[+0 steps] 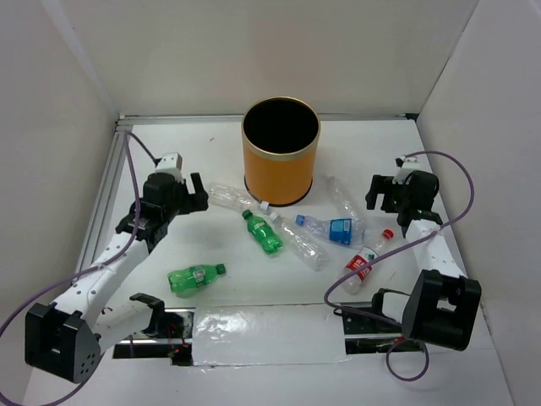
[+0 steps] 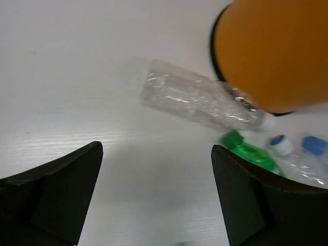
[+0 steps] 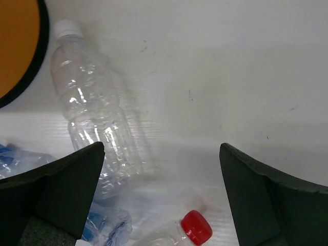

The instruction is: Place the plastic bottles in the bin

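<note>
Left gripper (image 1: pixel 197 193): jaws wide, holding nothing, over open table (image 1: pixel 186 152) | bottles (image 1: pixel 264 233) lie flat mid-table, one clear bottle (image 1: pixel 230 195) just beside orange bin (image 1: pixel 281 165) at back centre | right gripper (image 1: pixel 382 194): jaws wide, holding nothing, near right wall (image 1: pixel 486 101).

Overview above; wrist views (close) share bin (image 1: pixel 281 169).

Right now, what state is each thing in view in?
Bin, upright, open top.
Left clear bottle, lying, capped.
Middle green bottle, lying, capped.
Near green bottle, lying, capped.
Middle clear bottle, lying.
Blue-labelled bottle, lying.
Right clear bottle, lying, capped.
Red-capped bottle, lying, capped.
Left end effector, open, empty.
Right end effector, open, empty.
</note>
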